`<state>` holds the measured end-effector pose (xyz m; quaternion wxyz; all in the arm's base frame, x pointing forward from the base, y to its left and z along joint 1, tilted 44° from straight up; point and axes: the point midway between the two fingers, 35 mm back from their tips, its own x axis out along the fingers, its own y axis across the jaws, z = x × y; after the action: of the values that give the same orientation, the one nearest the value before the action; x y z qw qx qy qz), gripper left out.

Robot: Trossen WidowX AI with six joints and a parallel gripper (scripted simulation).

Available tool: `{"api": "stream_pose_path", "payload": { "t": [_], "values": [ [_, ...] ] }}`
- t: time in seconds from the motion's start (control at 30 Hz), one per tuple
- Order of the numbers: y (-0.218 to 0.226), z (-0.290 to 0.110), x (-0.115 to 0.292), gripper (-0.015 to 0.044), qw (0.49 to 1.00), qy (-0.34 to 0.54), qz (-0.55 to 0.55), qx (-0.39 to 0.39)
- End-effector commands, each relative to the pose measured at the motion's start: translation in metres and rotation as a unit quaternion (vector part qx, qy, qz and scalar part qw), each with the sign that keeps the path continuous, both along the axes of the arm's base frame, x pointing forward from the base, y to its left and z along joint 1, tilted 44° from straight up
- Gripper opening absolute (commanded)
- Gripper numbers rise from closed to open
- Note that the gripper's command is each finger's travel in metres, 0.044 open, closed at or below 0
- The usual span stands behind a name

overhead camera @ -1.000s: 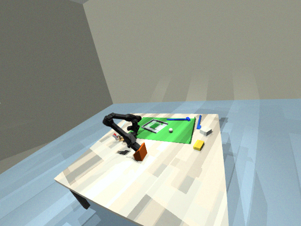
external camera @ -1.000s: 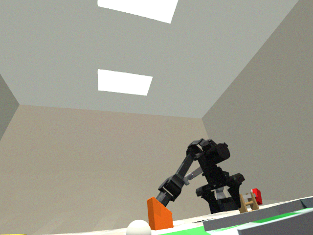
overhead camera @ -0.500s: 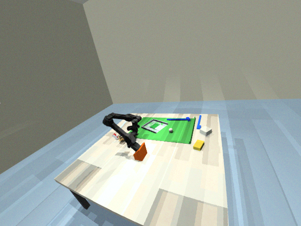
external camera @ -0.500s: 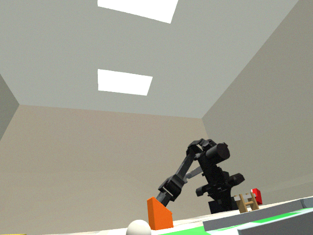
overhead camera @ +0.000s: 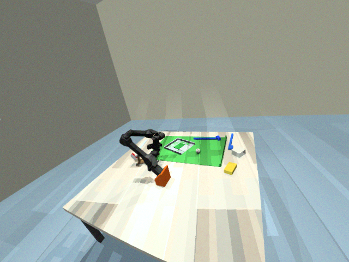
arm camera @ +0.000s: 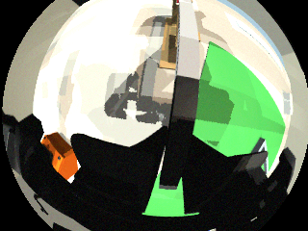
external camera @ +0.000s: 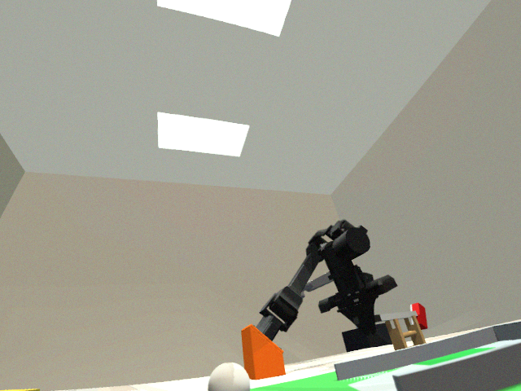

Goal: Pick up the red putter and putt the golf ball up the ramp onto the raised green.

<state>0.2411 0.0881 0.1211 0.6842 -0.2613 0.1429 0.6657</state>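
Down at the left side of the surface (overhead camera: 183,197), the gripper (arm camera: 181,106) is clamped on the grey shaft of the red putter (external camera: 418,314), which lies across a small wooden stand (external camera: 404,332) with its red head poking out past it. Meanwhile the golf ball (overhead camera: 198,150) sits on the green mat (overhead camera: 208,158), just beside the grey-framed raised green (overhead camera: 179,146). An orange wedge (overhead camera: 162,177) stands at the arm's base.
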Motion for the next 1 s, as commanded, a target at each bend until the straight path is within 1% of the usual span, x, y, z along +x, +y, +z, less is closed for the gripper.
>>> {"api": "stream_pose_path", "payload": {
  "t": [0.0,0.37,0.47,0.53,0.73,0.97],
  "values": [
    [-0.014,0.015,0.003,0.0,1.0,0.001,-0.01,0.003],
    [-0.048,0.056,-0.008,0.0,0.999,0.021,-0.023,0.013],
    [-0.05,0.059,-0.009,0.0,0.999,0.022,-0.024,0.014],
    [-0.049,0.049,-0.007,0.0,0.999,0.036,-0.033,0.011],
    [-0.083,0.025,0.003,0.0,0.983,0.139,-0.12,-0.004],
    [-0.127,-0.006,0.008,0.0,0.938,0.262,-0.226,-0.014]
  ]
}}
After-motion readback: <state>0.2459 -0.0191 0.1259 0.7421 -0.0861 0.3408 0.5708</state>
